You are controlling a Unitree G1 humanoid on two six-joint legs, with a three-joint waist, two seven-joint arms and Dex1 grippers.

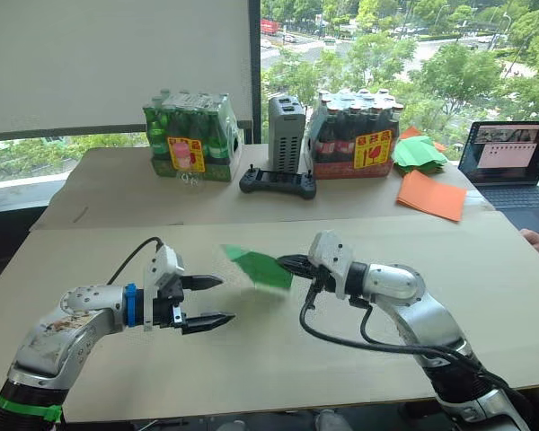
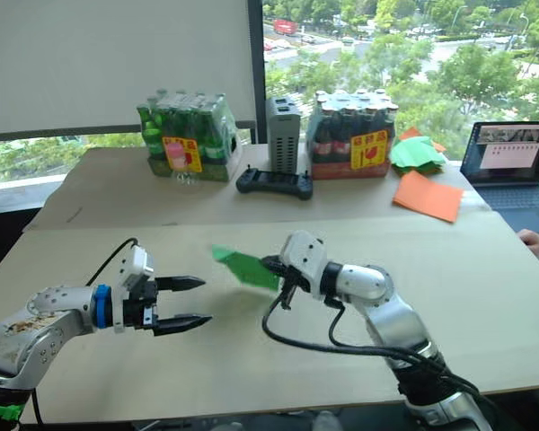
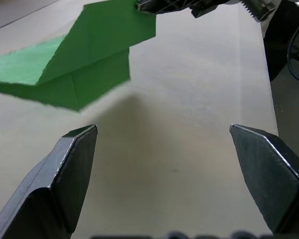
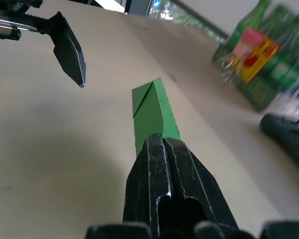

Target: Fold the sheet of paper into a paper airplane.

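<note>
the right arm is reaching inward over the desk (image 1: 485, 269), its right tool (image 1: 287, 264) pinching shut on one end of the folded green sheet of paper (image 1: 259, 267), which is hanging lifted above the desk surface. the left arm is stretching in from the other side, its left tool (image 1: 214, 300) gaping wide and empty, just beside the paper without touching it.
</note>
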